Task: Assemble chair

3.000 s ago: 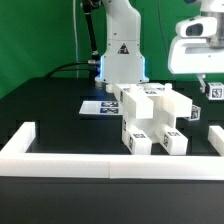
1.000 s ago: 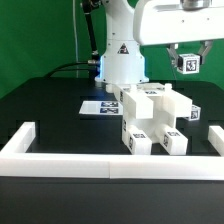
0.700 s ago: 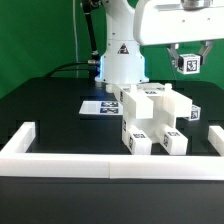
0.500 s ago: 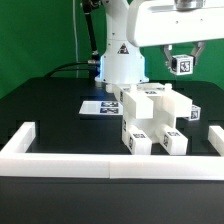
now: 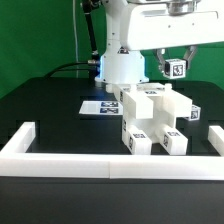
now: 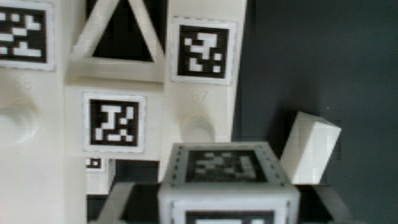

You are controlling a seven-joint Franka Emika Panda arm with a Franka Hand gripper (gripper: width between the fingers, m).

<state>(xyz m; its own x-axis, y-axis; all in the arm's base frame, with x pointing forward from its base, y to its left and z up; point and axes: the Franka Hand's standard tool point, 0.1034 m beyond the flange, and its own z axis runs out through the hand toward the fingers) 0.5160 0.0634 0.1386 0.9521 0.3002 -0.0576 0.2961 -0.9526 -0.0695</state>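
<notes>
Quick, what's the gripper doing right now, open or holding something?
Gripper: closed on a small white tagged block, held in the air above the partly built chair.

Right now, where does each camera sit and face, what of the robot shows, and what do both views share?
Exterior view: off the arm, outside the wall, facing across the table toward the base; gripper holds a block above the chair.
Wrist view: on the wrist, looking down past the block at the chair; robot parts unclear.
Shared: block and chair.
</notes>
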